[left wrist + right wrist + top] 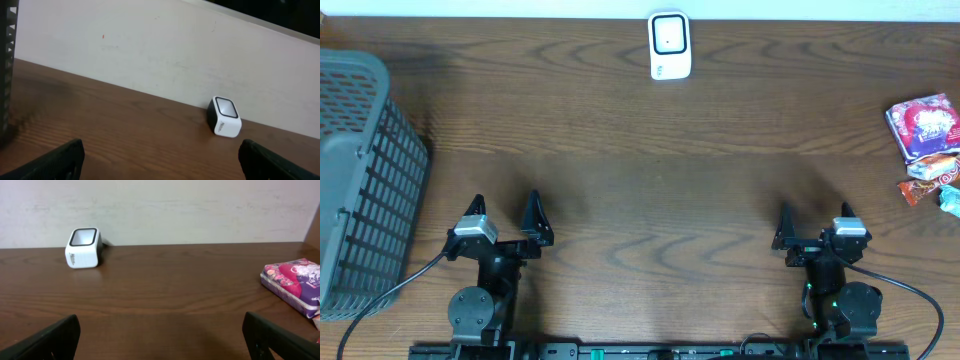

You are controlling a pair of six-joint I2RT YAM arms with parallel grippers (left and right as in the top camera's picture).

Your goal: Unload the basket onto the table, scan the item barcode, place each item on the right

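Note:
A white barcode scanner (pixel 670 45) with a dark window stands at the table's far edge, centre; it also shows as the scanner (pixel 224 116) and the scanner (pixel 83 247) in the wrist views. At the far right lie the items: a pink and purple packet (pixel 923 125) with small snack wrappers (pixel 932 182) below it; the packet (pixel 295 284) shows in the right wrist view. My left gripper (pixel 506 215) is open near the front left, nothing between its fingers. My right gripper (pixel 816 224) is open near the front right, also empty. Both are far from the scanner and the items.
A grey plastic basket (pixel 360 180) stands at the left edge of the table, close to my left arm. A pale wall (pixel 160 210) runs behind the table's far edge.

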